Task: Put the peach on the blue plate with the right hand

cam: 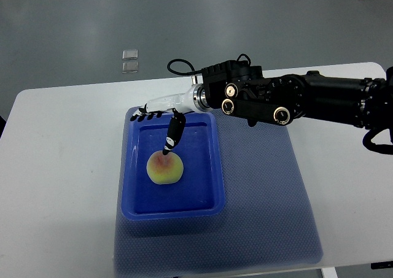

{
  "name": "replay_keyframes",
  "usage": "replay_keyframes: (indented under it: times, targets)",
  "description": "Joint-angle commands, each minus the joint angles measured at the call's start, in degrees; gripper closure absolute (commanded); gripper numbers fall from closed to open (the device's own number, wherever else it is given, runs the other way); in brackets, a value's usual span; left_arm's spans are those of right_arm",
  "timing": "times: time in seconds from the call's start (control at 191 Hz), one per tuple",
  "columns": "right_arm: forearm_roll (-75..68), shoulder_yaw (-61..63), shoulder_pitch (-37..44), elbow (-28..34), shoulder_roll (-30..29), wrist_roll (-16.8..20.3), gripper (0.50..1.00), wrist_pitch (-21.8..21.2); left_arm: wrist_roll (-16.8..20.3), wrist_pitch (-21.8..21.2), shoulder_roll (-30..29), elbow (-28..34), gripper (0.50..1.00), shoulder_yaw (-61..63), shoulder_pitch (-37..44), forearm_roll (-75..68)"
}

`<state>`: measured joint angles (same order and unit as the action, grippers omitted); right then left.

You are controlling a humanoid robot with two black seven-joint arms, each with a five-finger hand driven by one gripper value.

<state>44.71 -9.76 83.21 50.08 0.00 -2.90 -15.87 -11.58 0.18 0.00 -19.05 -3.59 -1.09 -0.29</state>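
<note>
Fingers (174,134) spread, just above peach (164,168)

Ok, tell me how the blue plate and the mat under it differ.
The blue plate is glossy, saturated blue with raised walls; the mat is flat, dull grey-blue and textured. The plate is smaller and holds the peach; the mat spreads wider and carries the plate. Both are rectangular with rounded corners.

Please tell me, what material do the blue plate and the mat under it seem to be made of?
The blue plate looks like smooth, hard plastic: its raised rim and floor show soft glossy reflections. The mat beneath it seems a thin textured rubber or woven sheet, matte, with a fine grid pattern over its surface. The exact material cannot be confirmed from this view.
</note>
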Motion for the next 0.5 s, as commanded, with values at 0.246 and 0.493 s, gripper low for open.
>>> replay_keyframes:
  times: [0.246, 0.493]
  targets:
    - [-1.7, 19.4, -1.1, -0.1, 6.8, 0.0, 0.568, -0.2, 0.0, 0.0, 0.0, 0.0, 0.5, 0.1, 0.0, 0.0]
    - [-13.9, 45.4, -20.2, -0.2, 14.3, -2.6, 0.568, 0.2, 0.0, 0.0, 0.0, -0.4, 0.5, 0.1, 0.0, -0.1]
